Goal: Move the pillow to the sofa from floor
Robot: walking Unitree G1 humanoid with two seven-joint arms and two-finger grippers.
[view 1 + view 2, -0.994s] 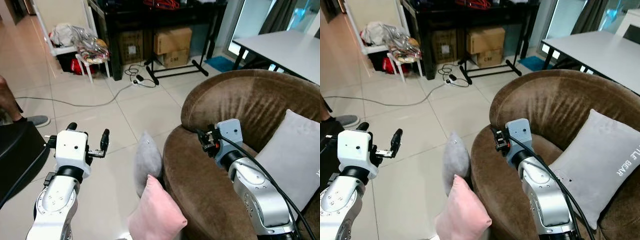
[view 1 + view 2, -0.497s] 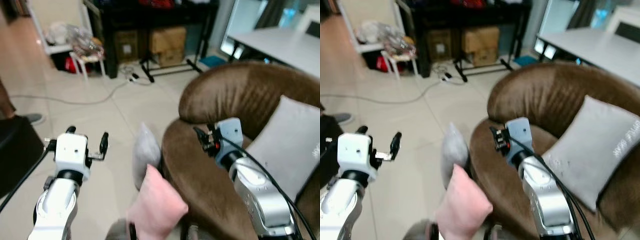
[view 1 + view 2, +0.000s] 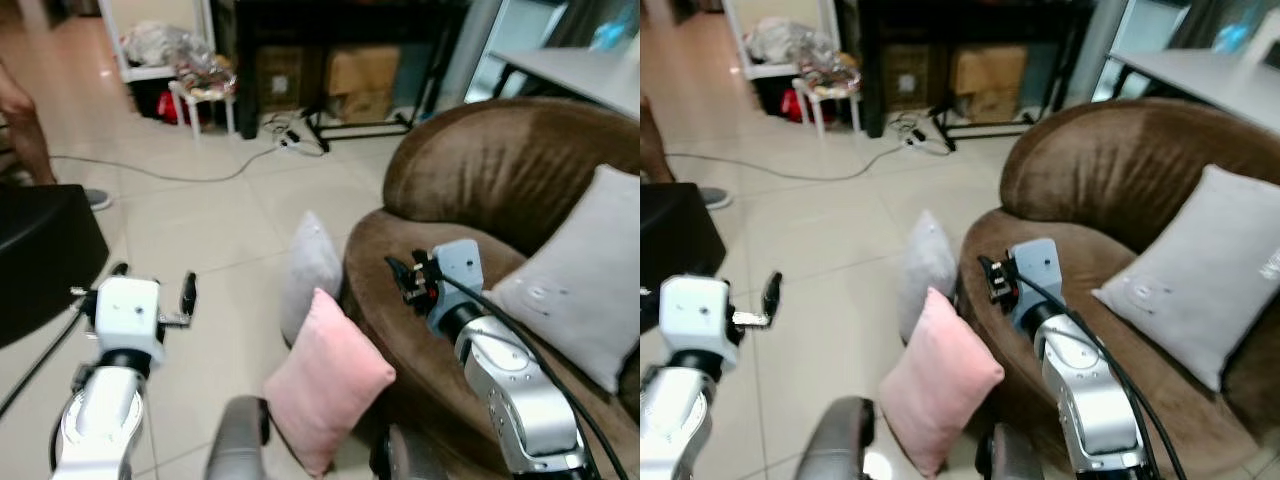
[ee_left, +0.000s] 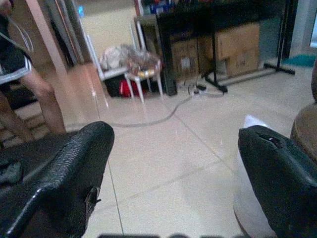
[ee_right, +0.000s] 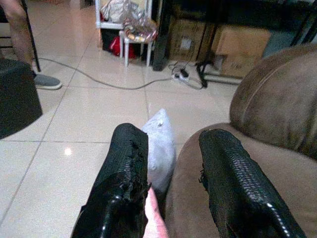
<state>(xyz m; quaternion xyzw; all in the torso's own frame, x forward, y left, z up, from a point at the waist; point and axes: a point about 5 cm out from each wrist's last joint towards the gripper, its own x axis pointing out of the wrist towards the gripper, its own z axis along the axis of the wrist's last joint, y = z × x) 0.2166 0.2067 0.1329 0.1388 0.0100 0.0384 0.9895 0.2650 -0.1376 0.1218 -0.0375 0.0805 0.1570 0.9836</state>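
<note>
- You have two pillows on the tiled floor, leaning against the front of the brown sofa: a pink pillow nearest the robot and a grey pillow just behind it.
- The sofa already holds a larger grey cushion propped against its back.
- Your left claw hangs over bare floor, well apart from the pillows, fingers spread wide and holding nothing.
- Your right claw sits above the sofa's front rim, fingers spread, empty, touching no pillow.
- The right wrist view looks between its fingers at the grey pillow's top.
- The left wrist view adds a person's bare legs and cardboard boxes under a dark tabletop.
</note>
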